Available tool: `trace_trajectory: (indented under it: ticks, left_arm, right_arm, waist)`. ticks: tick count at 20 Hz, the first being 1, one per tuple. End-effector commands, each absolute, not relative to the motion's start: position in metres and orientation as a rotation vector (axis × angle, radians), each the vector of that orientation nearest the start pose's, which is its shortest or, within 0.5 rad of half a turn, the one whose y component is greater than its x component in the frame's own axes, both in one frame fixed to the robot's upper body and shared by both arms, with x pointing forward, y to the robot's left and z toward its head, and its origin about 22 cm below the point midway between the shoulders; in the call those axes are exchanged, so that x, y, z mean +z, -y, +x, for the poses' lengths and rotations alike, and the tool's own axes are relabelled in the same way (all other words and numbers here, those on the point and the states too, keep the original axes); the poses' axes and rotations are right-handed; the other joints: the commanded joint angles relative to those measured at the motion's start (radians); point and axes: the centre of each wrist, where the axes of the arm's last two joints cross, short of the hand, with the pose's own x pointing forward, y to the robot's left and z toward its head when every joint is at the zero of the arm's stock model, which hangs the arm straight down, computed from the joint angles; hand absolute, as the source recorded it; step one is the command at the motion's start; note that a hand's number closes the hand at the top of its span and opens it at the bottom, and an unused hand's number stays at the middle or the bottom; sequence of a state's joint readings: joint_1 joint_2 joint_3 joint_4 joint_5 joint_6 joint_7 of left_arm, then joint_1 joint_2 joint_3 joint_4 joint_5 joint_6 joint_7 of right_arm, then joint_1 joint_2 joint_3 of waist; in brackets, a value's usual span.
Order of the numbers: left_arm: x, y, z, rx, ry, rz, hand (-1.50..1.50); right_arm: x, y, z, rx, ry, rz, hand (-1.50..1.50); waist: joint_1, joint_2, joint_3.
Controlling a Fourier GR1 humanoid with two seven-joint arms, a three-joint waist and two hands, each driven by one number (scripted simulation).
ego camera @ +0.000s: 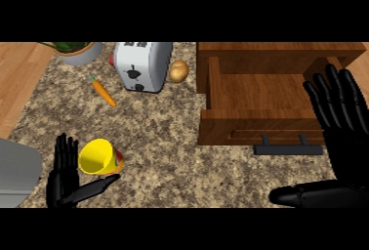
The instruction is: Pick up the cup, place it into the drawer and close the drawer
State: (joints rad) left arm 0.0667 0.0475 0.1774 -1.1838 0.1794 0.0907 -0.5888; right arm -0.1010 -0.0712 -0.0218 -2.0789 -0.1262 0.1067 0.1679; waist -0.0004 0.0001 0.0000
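Note:
A yellow cup (pixel 99 157) stands upright on the granite counter (pixel 173 136) at the lower left, its mouth facing up. My left hand (pixel 66 178) stands open just left of it, fingers straight up and thumb reaching under the cup's lower side. The wooden drawer (pixel 252 95) at the upper right is pulled open, its inside bare, with a dark handle (pixel 288 149) on its front. My right hand (pixel 344 124) is open at the right edge, fingers straight over the drawer's right side, thumb low at the bottom right.
A white toaster (pixel 142 66) stands at the back, with a potato (pixel 178 71) to its right and a carrot (pixel 104 93) to its left. A potted plant (pixel 78 51) sits at the back left. A grey object (pixel 16 173) fills the lower left edge.

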Motion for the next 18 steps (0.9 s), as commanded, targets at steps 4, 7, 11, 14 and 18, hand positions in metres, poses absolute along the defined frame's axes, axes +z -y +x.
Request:
trace_trajectory:
  ticks: [4, 7, 11, 14, 18]
  left_arm:
    - [-0.128, -0.297, 0.202, 0.320, 1.694, 0.237, -1.50]
    - [-0.130, -0.309, 0.196, 0.320, 1.679, 0.239, -1.50]
    - [-0.152, -0.277, 0.193, 0.297, 1.716, 0.191, -1.50]
    - [-0.124, -0.296, 0.227, 0.335, 1.722, 0.180, -1.50]
    - [-0.148, -0.273, 0.212, 0.366, 1.723, 0.170, -1.50]
  right_arm:
    - [0.146, 0.243, 0.222, 0.139, 2.009, 0.170, -1.50]
    - [0.141, 0.244, 0.220, 0.142, 1.992, 0.153, -1.50]
    - [0.147, 0.241, 0.231, 0.141, 2.010, 0.165, -1.50]
    - [0.158, 0.244, 0.218, 0.136, 2.007, 0.161, -1.50]
    - [0.137, 0.233, 0.207, 0.112, 2.008, 0.152, -1.50]
  waist:
    - [-0.001, 0.000, 0.000]
    - [0.000, 0.000, 0.000]
    - [-0.002, 0.000, 0.000]
    - [-0.001, 0.000, 0.000]
    - [-0.003, 0.000, 0.000]
